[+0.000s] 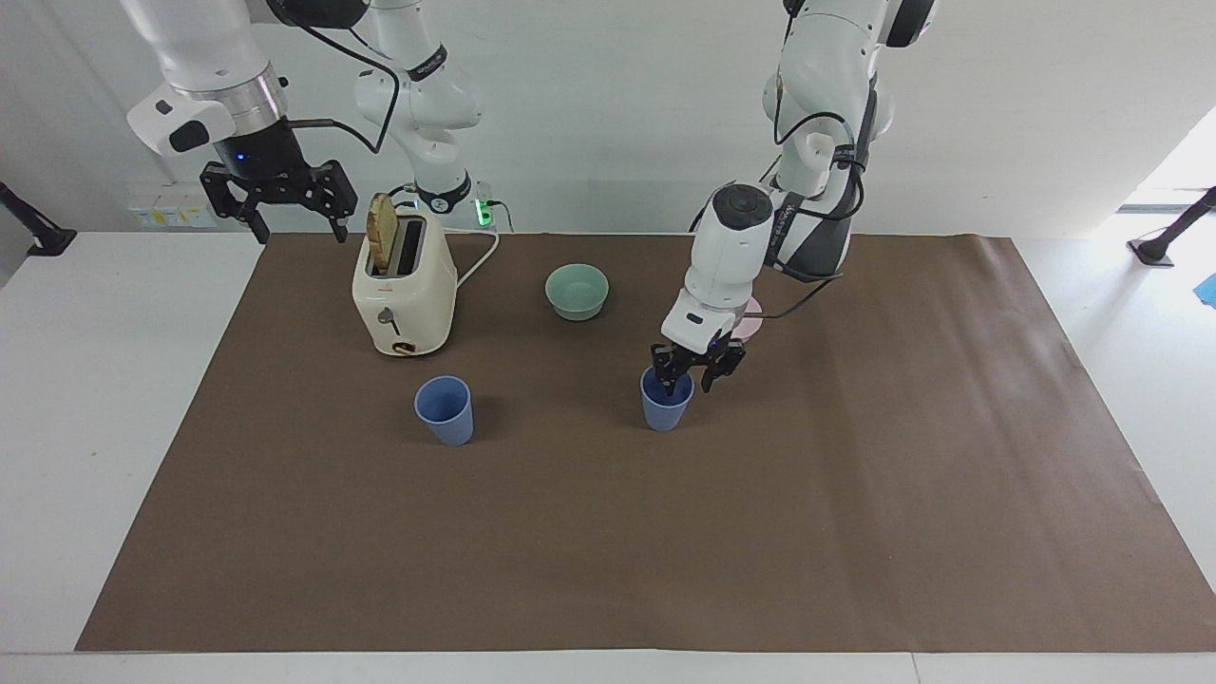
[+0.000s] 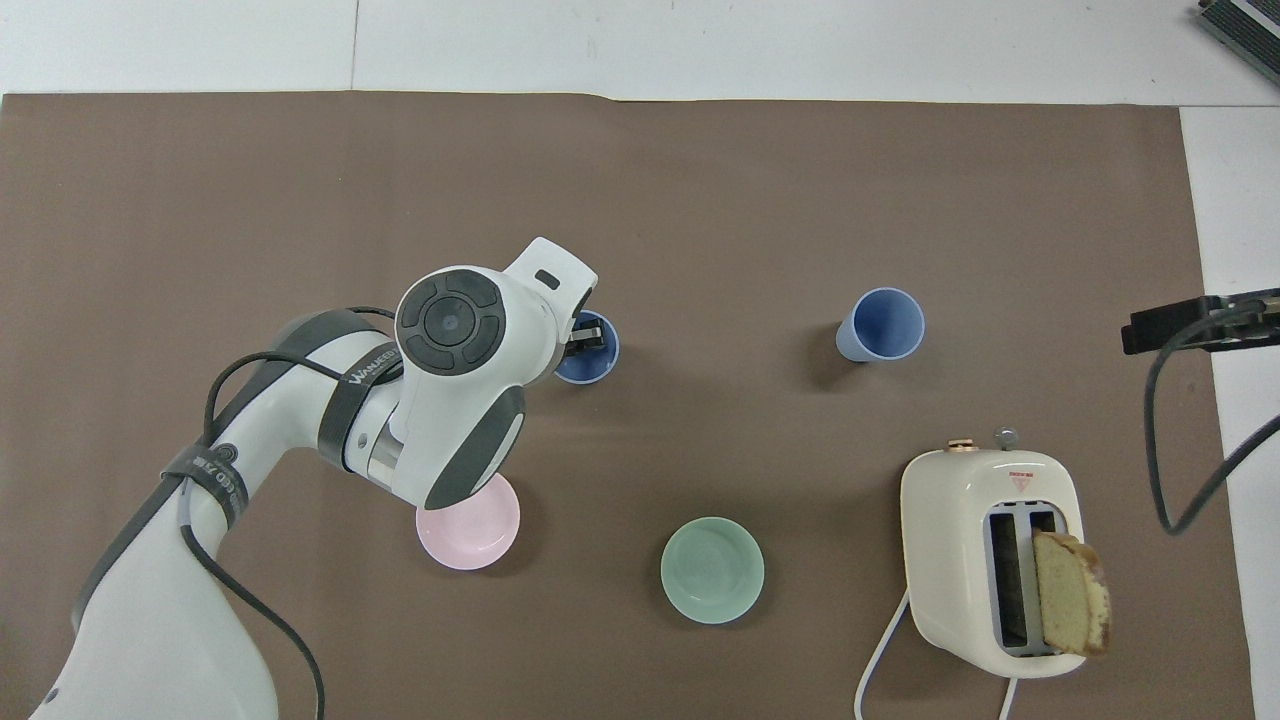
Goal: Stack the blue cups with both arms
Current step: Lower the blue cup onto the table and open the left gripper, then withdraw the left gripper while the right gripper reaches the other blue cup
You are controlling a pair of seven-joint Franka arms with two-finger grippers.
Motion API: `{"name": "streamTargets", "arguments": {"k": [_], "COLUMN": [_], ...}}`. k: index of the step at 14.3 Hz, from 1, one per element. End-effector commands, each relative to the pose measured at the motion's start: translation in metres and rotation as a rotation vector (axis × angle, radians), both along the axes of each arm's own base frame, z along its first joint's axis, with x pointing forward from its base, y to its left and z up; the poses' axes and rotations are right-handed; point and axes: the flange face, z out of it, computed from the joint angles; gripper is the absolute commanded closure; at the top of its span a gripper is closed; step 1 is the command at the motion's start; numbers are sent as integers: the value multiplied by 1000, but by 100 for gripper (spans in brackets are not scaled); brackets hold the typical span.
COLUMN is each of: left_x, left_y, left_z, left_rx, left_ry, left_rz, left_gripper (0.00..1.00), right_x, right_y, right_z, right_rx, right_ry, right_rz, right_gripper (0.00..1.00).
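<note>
Two blue cups stand upright on the brown mat. One cup (image 1: 444, 410) (image 2: 882, 324) stands alone, farther from the robots than the toaster. The other cup (image 1: 665, 410) (image 2: 588, 366) is beside it, toward the left arm's end. My left gripper (image 1: 690, 378) (image 2: 588, 335) hangs open at this cup's rim. One fingertip (image 1: 671, 384) dips into the mouth and the other sits outside the wall. In the overhead view the wrist hides most of that gripper. My right gripper (image 1: 292, 220) waits raised and open beside the toaster, over the mat's edge.
A cream toaster (image 1: 404, 294) (image 2: 990, 560) with a bread slice in one slot stands near the right arm's base. A mint-green bowl (image 1: 577, 291) (image 2: 712, 570) and a pink bowl (image 2: 468, 525) lie nearer to the robots than the cups.
</note>
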Motion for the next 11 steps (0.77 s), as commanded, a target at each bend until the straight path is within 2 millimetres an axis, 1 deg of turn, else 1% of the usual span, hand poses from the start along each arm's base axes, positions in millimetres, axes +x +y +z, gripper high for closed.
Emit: {"name": "streamTargets", "arguments": {"k": [1,2,3,5,7,8,9,11], "left_x": [9,12,15,21,23,23,23,22], "left_y": [14,21,33,65,103,121,134,161], "left_z": [22,30,41,64,87,95,103,111], "left_rx": [17,18,17,37,62,73,81,102], "left_ry": [-28,-30,-38,-39,-22,-11,-4,20], "left_rz": [28,38,51,29,-16,-33,-48,-91], "left_gripper": [0,0,0,0,0,0,0,0], "right_x": [-5,-5,-4,-3,-4,-5,-5,-2], "right_y": [-2,-3,-3,3,1,1,1,3], "right_z": [1,1,1,1,1,0,-4,-25], "right_rx": [4,2,4,5,8,8,8,9], "right_ry": [1,-2,-5,-9,-9,-8,0,26], "right_rz": [18,16,18,27,29,28,28,26], "right_gripper": [0,0,0,0,0,0,0,0]}}
